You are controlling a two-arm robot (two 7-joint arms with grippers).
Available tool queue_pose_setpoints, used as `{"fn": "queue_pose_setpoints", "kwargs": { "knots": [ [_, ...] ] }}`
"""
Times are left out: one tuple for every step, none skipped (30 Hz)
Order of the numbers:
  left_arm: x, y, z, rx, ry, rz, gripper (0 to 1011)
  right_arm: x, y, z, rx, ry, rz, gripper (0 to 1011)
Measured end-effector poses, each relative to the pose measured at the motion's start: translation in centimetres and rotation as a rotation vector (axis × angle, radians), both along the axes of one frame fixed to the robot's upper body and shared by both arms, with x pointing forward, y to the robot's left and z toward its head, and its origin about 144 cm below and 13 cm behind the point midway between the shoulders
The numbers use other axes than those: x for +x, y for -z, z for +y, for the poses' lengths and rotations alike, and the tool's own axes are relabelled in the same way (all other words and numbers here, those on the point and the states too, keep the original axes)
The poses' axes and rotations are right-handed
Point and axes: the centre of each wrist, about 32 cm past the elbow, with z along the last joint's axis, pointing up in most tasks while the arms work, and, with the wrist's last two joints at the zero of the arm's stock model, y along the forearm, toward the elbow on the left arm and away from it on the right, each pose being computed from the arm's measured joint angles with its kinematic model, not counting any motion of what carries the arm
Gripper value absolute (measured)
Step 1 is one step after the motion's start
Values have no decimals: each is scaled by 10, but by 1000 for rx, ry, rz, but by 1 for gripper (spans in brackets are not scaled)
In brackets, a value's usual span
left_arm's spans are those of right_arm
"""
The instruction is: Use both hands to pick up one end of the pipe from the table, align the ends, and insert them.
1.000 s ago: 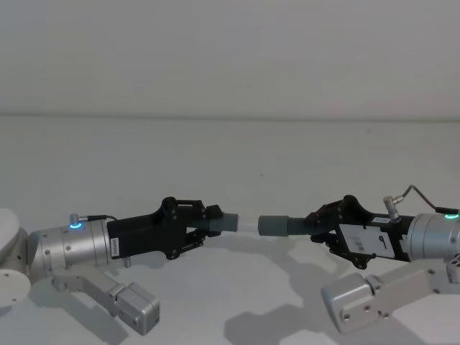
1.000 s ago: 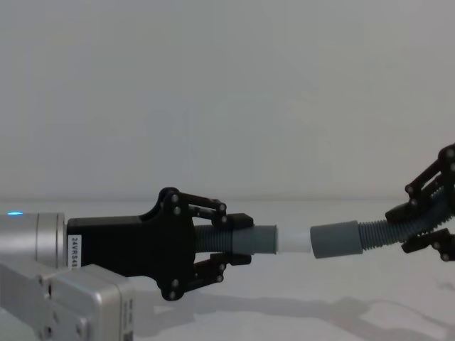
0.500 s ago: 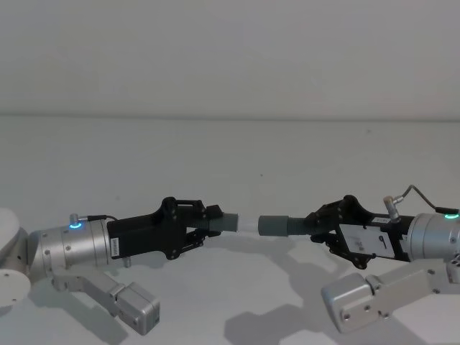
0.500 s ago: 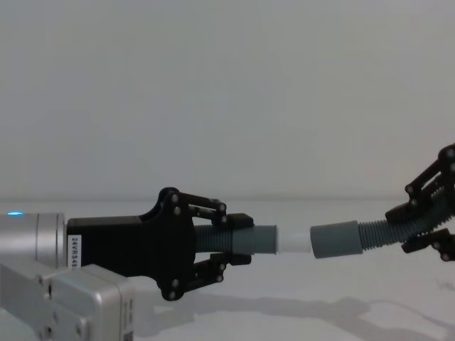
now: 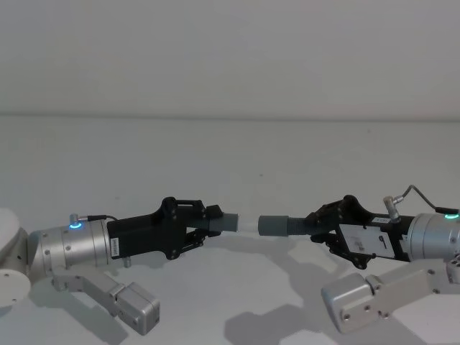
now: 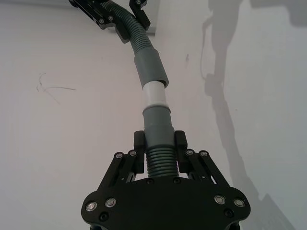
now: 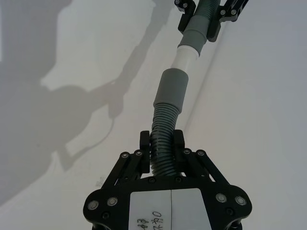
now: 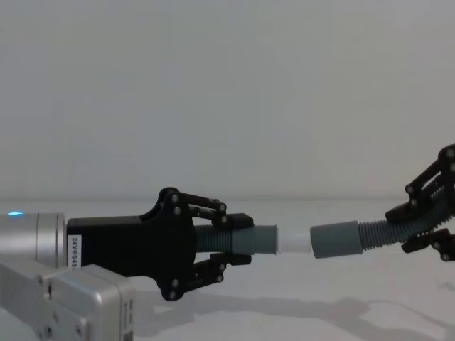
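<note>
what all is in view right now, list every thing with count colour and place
short pipe piece: 1, grey with a white tip, held off the table on the robot's left, tip pointing at the other piece
ribbed pipe piece: 1, grey, held off the table on the robot's right, its smooth cuff facing the white tip, about touching it
table: 1, white, under both arms, arm shadows on it
left gripper: 1, black, shut on the short pipe piece, on a silver arm with a blue light
right gripper: 1, black, shut on the ribbed pipe piece, on a silver arm with a green light
</note>
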Motion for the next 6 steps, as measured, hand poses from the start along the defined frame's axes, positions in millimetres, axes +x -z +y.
{"fn": "queue_pose_setpoints", "kwargs": {
  "knots": [
    [0, 0, 0, 0, 0, 0, 368, 0, 0, 0, 0, 0, 0, 269],
    [0, 0, 0, 0, 0, 0, 368, 0, 0, 0, 0, 0, 0, 269],
    [0, 0, 0, 0, 0, 0, 368, 0, 0, 0, 0, 0, 0, 269],
    [0, 0, 0, 0, 0, 0, 368, 0, 0, 0, 0, 0, 0, 269],
    [0, 0, 0, 0, 0, 0, 368, 0, 0, 0, 0, 0, 0, 269],
    [0, 0, 0, 0, 0, 0, 368, 0, 0, 0, 0, 0, 0, 269]
  ]
}}
